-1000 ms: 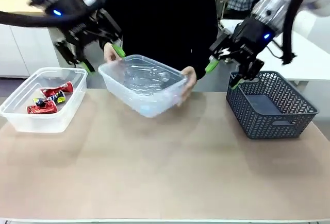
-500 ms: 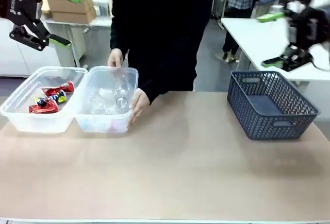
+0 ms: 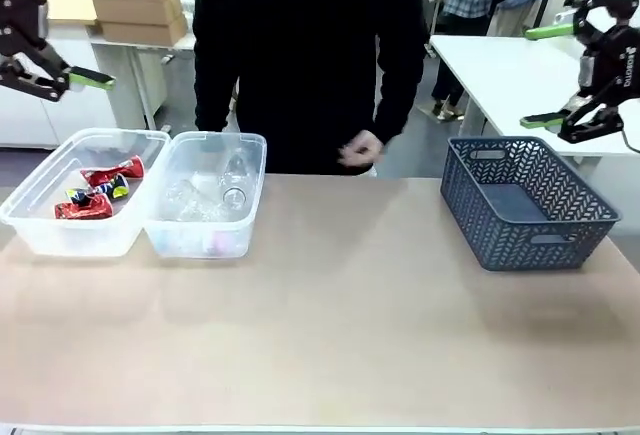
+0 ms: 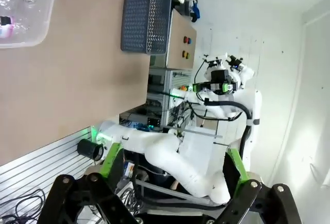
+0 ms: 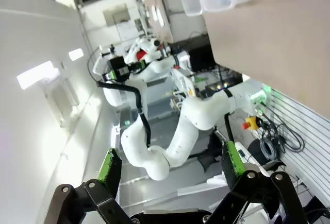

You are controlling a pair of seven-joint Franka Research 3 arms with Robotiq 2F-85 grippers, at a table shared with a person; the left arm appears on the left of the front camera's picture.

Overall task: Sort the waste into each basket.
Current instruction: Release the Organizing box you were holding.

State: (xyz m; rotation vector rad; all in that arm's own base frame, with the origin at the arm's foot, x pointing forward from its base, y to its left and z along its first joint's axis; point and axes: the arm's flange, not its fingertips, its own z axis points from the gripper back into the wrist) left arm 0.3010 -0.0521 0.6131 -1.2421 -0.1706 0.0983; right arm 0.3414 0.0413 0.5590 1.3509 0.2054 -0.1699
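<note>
Front view: two clear tubs sit side by side, touching, on the far left of the counter (image 3: 330,335); the left tub (image 3: 40,225) holds crumpled red, blue and yellow cans (image 3: 95,193), and the right tub (image 3: 255,155) holds clear bottles (image 3: 215,195), so the waste looks sorted already. The blue lattice basket (image 3: 530,205) stands well apart on the right and looks empty. The person's hand (image 3: 360,150) hangs just past the far edge. The left gripper (image 3: 80,30) and the right gripper (image 3: 548,75) are raised off to their own sides, fingers spread wide, grasping nothing. The cans would likely be light, stiff and slick, with sharp creases, best pinched across a flattened middle; the bottles look light, springy and slippery, likely to squash or roll, so the neck or cap end seems the safest hold. Left wrist view: its fingers (image 4: 109,165) stand apart and empty, with the counter turned sideways, a corner of the bottle tub at top left and the basket beyond. Right wrist view: its fingers (image 5: 109,166) are likewise released, with both tubs small at the top edge
</note>
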